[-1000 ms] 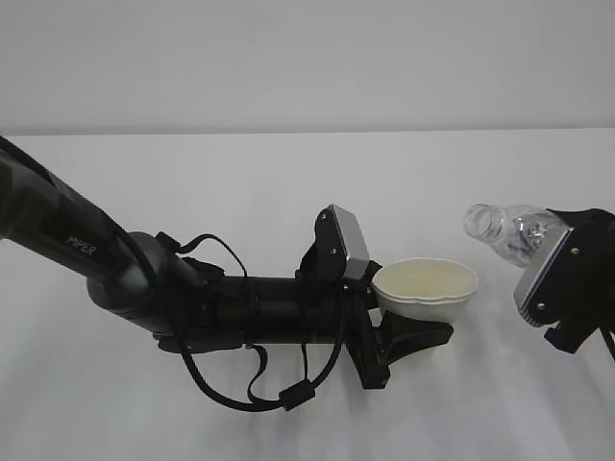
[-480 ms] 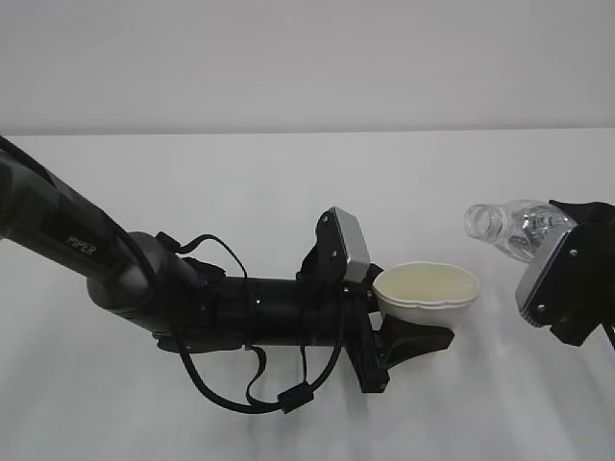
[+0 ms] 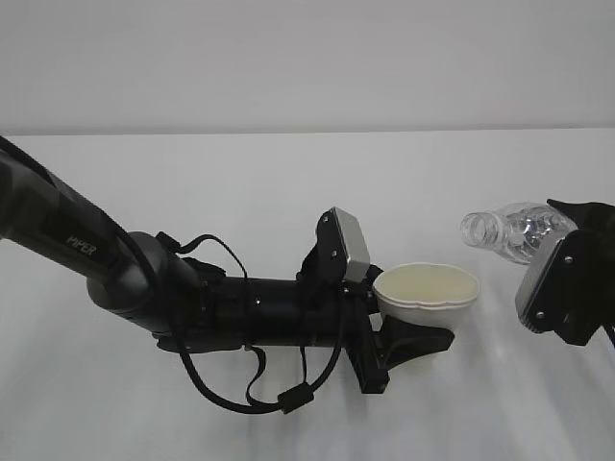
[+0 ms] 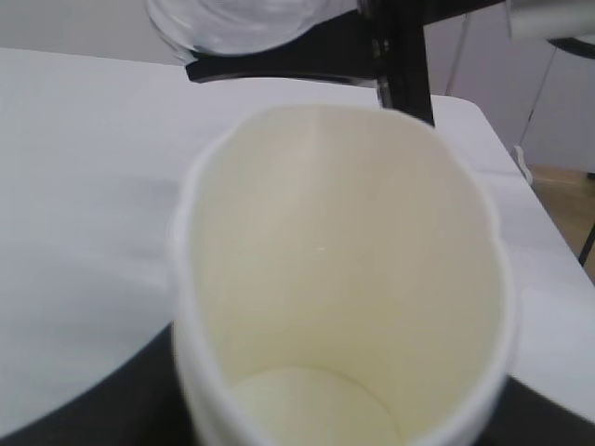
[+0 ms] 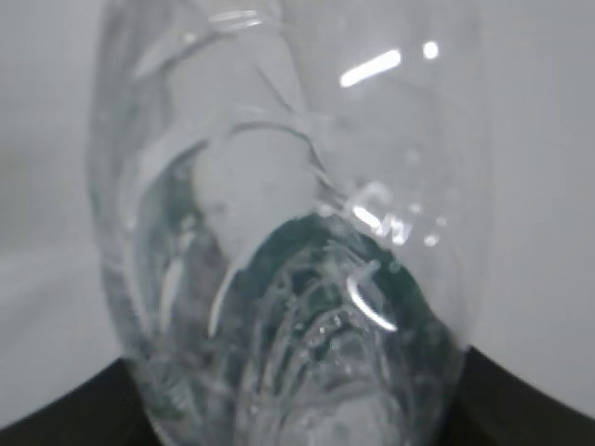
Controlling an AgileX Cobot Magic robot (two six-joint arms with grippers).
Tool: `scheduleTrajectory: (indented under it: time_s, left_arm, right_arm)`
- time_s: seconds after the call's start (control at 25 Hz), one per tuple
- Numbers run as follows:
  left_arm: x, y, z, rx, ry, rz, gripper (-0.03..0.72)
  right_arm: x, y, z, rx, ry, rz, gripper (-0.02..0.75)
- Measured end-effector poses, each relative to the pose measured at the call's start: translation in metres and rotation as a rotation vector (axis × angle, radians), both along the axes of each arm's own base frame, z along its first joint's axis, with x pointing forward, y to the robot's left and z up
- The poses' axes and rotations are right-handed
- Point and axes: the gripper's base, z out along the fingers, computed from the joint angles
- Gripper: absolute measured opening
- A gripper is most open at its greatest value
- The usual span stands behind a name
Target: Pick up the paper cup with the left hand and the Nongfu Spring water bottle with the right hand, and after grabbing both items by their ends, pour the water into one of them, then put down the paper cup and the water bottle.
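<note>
Even soft light, blurred wrist views, bottle (image 5: 288,242) glare

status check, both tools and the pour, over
Left tool shut on paper cup, upright. Right tool shut on bottle, tipped, mouth toward cup, not over it. Nothing between them.

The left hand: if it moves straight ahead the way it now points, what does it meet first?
Probably the Nongfu Spring water bottle, held tilted by the right hand. The left hand, carrying the paper cup, points toward it; the left wrist view shows the bottle at the upper left, though height and depth are uncertain.

Upright paper cup (image 3: 427,287); tilted capless bottle (image 3: 514,231).
</note>
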Motion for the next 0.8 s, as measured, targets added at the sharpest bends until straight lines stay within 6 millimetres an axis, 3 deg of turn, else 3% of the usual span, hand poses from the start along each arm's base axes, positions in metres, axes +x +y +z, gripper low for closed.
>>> scheduleTrajectory:
  time_s: [0.8]
  left_arm:
    - [-0.0039, -0.0019, 0.0011, -0.013, 0.010, -0.029, 0.393]
  right_arm:
    - [0.0004, 0.0001, 0.0013, -0.087, -0.028, 0.028, 0.411]
